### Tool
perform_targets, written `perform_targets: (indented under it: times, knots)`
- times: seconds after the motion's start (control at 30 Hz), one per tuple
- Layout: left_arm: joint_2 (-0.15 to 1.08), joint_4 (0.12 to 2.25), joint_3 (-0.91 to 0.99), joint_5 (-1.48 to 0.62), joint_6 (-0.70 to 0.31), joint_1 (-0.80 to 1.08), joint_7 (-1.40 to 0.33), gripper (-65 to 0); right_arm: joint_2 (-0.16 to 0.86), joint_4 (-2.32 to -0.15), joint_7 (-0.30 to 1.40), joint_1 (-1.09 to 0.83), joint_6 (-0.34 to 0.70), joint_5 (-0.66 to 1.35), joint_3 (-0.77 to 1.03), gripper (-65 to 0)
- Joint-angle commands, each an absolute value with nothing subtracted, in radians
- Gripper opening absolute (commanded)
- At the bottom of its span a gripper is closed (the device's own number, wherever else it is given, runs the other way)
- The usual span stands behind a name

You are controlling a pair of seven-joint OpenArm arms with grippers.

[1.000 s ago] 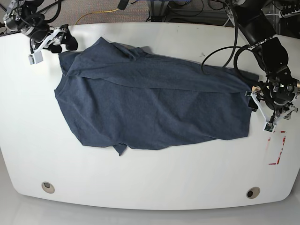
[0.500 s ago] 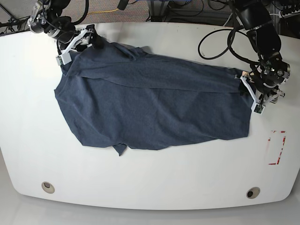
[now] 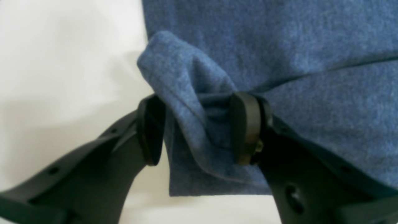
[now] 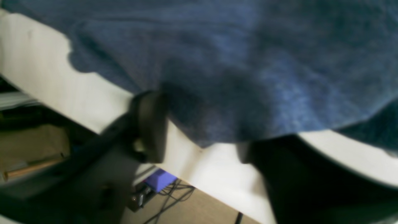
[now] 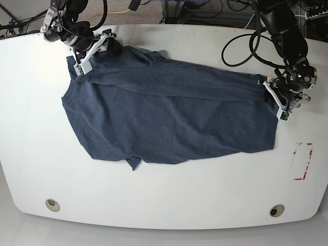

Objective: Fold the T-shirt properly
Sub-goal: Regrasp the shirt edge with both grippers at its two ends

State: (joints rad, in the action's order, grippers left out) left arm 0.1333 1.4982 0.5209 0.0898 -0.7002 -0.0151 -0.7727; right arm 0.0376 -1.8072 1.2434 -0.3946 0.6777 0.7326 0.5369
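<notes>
On the white table [image 5: 169, 197] the shirt [image 5: 169, 120] lies spread, and we straddle a bunched corner with the left gripper [image 3: 196, 130] and an edge with the right gripper [image 4: 199, 140], jaws apart, ready to lift for the fold.

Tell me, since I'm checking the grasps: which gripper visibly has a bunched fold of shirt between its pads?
The left gripper: a bunched fold of the T-shirt sits between its pads. At the right gripper, only the shirt's edge reaches the gap.
</notes>
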Motion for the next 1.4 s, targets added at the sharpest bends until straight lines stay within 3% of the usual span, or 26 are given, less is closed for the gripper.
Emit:
perform_targets:
  times: [0.0,0.07,0.37,0.67,1.07,1.2,1.37]
  knots:
    - [0.143,1.511,0.522,0.088,-0.698,-0.027,-0.763,-35.0,0.039,-1.828,1.245,-0.395,0.682,0.754,0.535,-54.9]
    - [0.143,1.511,0.526,0.088,-0.698,-0.025,-0.763,-35.0,0.039,-1.831,1.247,-0.400,0.690,0.757,0.533,-65.0]
    - [0.143,1.511,0.526,0.090,-0.698,-0.021,-0.763,-35.0,0.116,-1.971,1.280,-0.460,0.698,1.020,0.542,-65.0]
    - [0.150,1.509,0.522,0.090,-0.698,-0.021,-0.763,-35.0,0.214,-1.972,1.279,-0.387,0.698,1.112,0.650,-65.0]
    - [0.150,1.511,0.526,0.090,-0.698,-0.021,-0.765,-35.0,0.305,-1.696,1.291,-0.153,0.698,1.046,0.590,-65.0]
    - [0.150,1.512,0.526,0.090,-0.698,-0.021,-0.765,-35.0,0.328,-1.616,1.291,-0.085,0.698,1.044,0.590,-56.0]
    - [0.150,1.514,0.526,0.090,-0.698,-0.021,-0.765,-35.0,0.392,-1.543,1.287,-0.028,0.698,1.027,0.588,-35.2]
